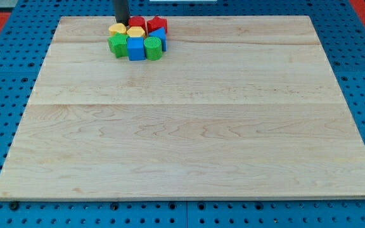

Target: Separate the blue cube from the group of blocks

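Observation:
A tight group of blocks sits near the top edge of the wooden board [189, 126], left of centre. The blue cube [135, 49] is at the group's front middle, between a green block [117, 45] on its left and a green cylinder-like block [153, 48] on its right. Behind them are two yellow blocks [117, 29] [135, 31], two red blocks [137, 23] [157, 25] and another blue block [160, 34]. My tip [121, 22] stands at the back left of the group, just behind the yellow blocks and beside the left red block.
The board lies on a blue pegboard surface [5, 95] with holes all around it. The group is close to the board's top edge.

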You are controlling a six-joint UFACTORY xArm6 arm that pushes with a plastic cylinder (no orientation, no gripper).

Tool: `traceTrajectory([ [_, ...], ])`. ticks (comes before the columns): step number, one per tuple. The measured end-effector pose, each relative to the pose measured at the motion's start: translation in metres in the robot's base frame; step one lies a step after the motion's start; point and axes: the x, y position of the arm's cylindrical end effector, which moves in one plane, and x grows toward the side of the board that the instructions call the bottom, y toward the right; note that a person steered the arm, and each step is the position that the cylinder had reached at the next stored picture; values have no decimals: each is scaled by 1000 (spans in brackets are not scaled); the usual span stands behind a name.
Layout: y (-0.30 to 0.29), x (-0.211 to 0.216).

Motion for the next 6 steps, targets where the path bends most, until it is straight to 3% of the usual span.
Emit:
traceTrajectory([
  [3, 5, 11],
  [4, 12, 77],
  [6, 57, 166],
])
